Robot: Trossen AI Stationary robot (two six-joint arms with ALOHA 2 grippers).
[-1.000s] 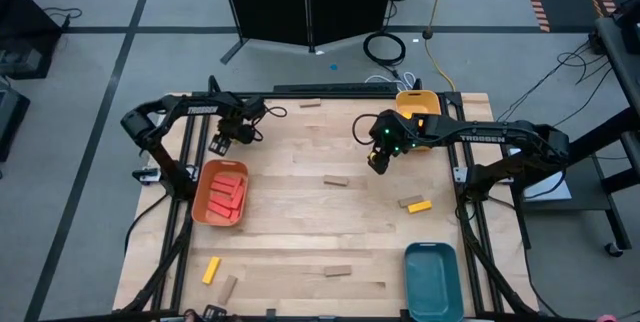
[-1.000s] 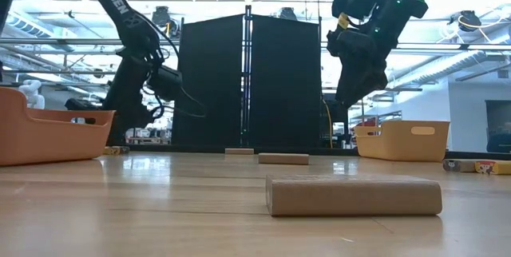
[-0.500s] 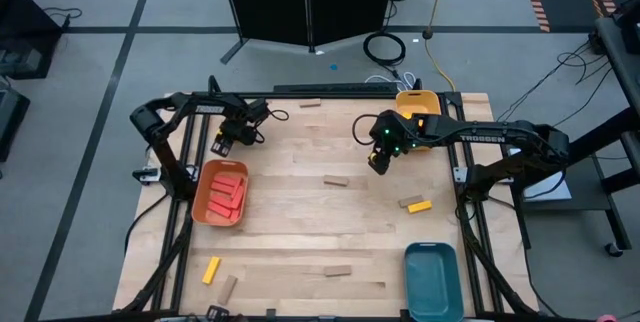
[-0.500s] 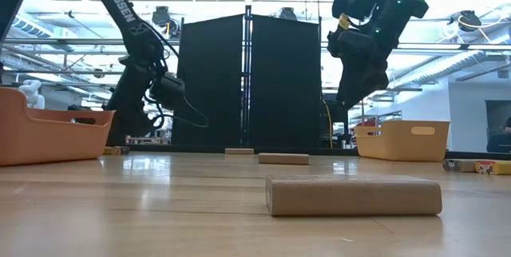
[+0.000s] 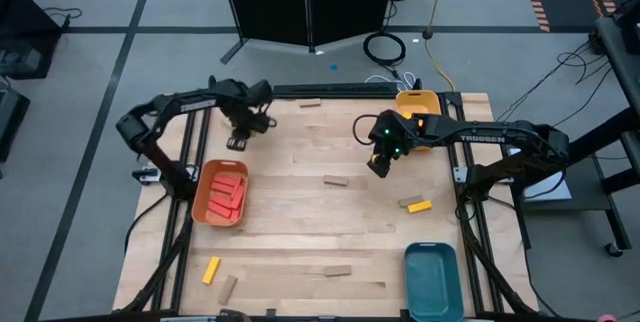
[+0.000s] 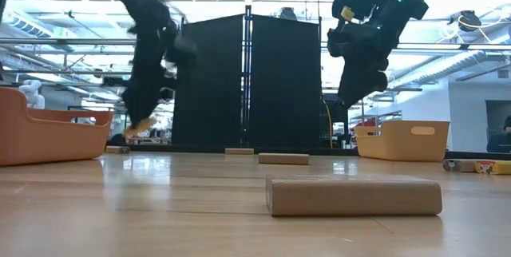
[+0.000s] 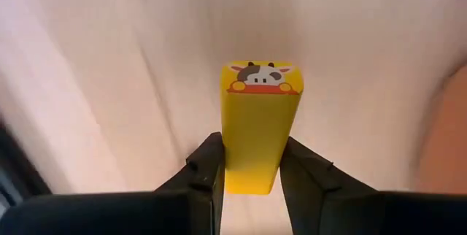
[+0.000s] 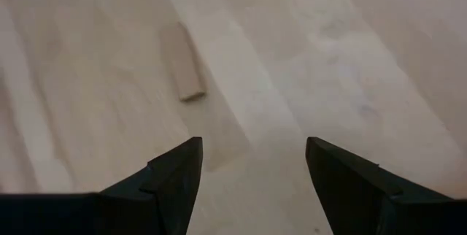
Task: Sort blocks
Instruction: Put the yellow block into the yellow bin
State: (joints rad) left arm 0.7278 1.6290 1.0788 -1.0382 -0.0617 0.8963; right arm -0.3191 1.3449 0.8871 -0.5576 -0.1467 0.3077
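My left gripper [image 5: 239,143] hangs over the table's far left part, beyond the orange tray [image 5: 203,202] that holds red blocks [image 5: 227,194]. It is shut on a yellow block [image 7: 259,136] with a cow picture at its far end. In the low view this arm is blurred, with the yellow block [image 6: 144,124] below it. My right gripper [image 5: 377,166] hovers open above the bare middle-right of the table; a tan block [image 8: 182,63] lies flat ahead of it. Other tan blocks [image 5: 335,182] and a yellow block [image 5: 211,269] lie flat on the table. My left gripper pinches the yellow block by its two long sides [image 7: 228,169] between its two fingers, at the end nearest the wrist. The block runs along the fingers and sticks out past their tips, cow end foremost. In the low view it looks just clear of the table.
A yellow tray [image 5: 418,105] stands at the far right and a teal tray [image 5: 432,280] at the near right. A tan and a yellow block [image 5: 415,203] lie together at the right, a tan block [image 5: 309,103] at the far edge, and more [image 5: 335,271] near the front.
My left gripper has shut on the yellow block and moved with it a little toward the table's right edge, its arm swinging fast enough to blur in the low view. My right arm has kept still.
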